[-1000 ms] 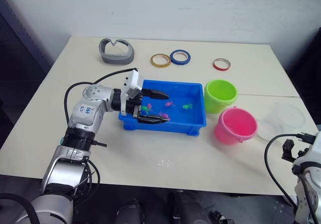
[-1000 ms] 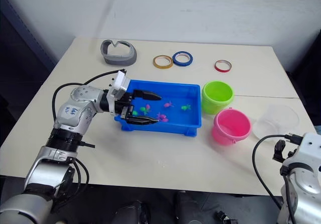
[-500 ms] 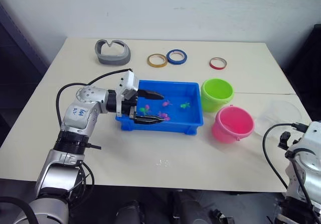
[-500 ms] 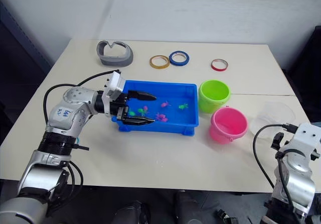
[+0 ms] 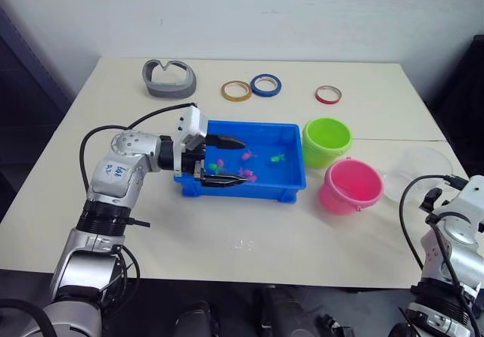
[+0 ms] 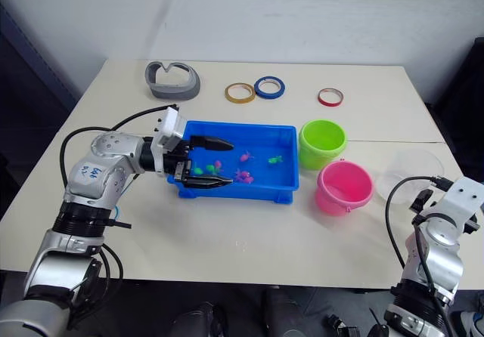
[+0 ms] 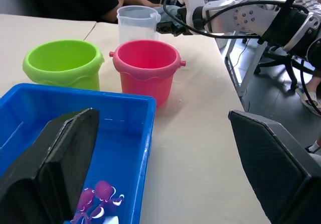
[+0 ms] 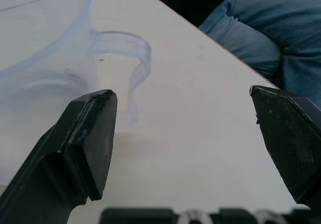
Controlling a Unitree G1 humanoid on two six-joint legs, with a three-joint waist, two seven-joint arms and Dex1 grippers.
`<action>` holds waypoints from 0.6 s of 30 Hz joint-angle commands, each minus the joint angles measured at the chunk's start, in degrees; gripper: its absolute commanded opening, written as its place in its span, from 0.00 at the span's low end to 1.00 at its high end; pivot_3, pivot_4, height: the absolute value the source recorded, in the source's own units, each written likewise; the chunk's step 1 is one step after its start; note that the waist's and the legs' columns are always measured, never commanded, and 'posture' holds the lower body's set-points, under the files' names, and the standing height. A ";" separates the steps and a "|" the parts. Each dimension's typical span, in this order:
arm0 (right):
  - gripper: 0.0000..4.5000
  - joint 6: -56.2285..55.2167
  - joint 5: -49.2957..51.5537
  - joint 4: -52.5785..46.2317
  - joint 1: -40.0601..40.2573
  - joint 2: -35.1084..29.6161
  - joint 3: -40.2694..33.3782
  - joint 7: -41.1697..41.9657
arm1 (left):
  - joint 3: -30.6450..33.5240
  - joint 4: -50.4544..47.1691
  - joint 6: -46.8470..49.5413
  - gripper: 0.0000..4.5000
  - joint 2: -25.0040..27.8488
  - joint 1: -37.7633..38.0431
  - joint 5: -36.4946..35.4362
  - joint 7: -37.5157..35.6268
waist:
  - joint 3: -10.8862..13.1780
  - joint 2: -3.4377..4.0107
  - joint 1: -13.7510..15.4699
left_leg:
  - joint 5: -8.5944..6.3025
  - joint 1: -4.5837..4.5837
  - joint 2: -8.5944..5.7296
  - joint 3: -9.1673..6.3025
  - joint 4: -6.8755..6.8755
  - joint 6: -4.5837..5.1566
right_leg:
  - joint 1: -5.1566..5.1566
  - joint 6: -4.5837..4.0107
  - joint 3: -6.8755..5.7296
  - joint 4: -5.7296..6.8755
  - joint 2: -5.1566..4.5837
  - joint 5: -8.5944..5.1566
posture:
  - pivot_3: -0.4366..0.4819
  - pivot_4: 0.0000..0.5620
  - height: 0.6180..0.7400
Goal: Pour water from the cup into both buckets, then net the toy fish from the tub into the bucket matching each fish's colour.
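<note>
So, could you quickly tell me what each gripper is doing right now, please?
Left gripper: open, holding nothing, over the tub.
Right gripper: open, holding nothing, beside the cup handle.

Even, bright overhead light is cast across the tabletop (image 5: pixel 227 216) — shadows are kept soft and short. Small glints are seen on the water in the tub (image 7: pixel 135 133). Near fingers are rendered fairly sharp.
</note>
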 commanded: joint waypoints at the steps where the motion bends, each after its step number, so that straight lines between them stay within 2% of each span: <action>1: 0.99 -2.74 1.02 -0.37 -0.44 -0.42 -1.14 -0.57 | 1.36 -2.20 0.17 1.00 0.64 -0.01 -1.05 0.05 | 0.00 0.00 -0.01 | 0.00 0.00 0.00 0.00 0.00 0.00 | 0.00 0.00 0.00 0.00 0.00 0.00 | 0.48 0.27 0.98; 14: 0.99 -10.20 2.06 12.75 -5.64 -3.60 1.52 1.74 | 1.62 -3.92 1.05 1.00 2.01 0.94 -1.11 0.17 | 0.02 0.06 -0.86 | 0.01 0.00 0.00 0.02 -0.01 0.00 | -0.01 0.00 0.02 0.02 0.00 0.00 | 0.48 0.27 0.98; 18: 0.99 -12.02 3.36 13.80 -6.49 -3.79 1.01 1.96 | 2.08 -5.21 1.63 1.00 2.72 1.84 -1.16 0.56 | 0.02 0.06 -1.23 | 0.02 0.00 0.01 0.02 -0.02 -0.01 | -0.01 0.00 0.02 0.02 0.00 0.00 | 0.48 0.27 0.98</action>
